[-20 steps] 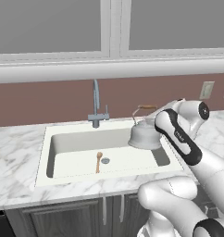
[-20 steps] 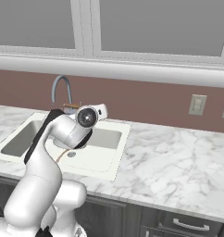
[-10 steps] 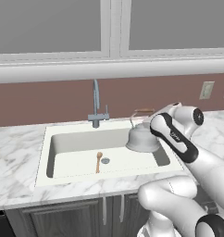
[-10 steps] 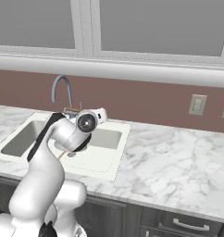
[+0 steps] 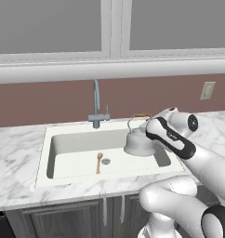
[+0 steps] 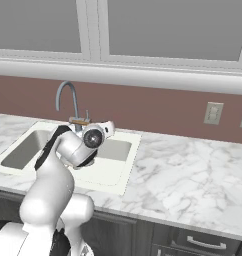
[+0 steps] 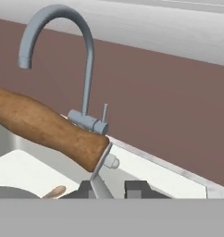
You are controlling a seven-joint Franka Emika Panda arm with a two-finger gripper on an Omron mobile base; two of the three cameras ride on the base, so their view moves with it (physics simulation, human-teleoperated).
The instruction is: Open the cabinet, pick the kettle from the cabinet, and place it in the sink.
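Sink (image 5: 44,158): wide basin set in marble desk (image 5: 14,186), faucet (image 5: 96,104) at back rim, small wooden spoon (image 5: 99,162) on floor near drain. Kettle (image 5: 138,143) at right end of basin, low, inside rim; cannot tell whether base touches floor. Gripper (image 7: 110,187) just right of kettle top, narrow, clamped on wire end of handle beside brown bar (image 7: 44,129). Bar's long axis runs away to left in hand view. Judgement: only short drop left, down and to the left, then release.
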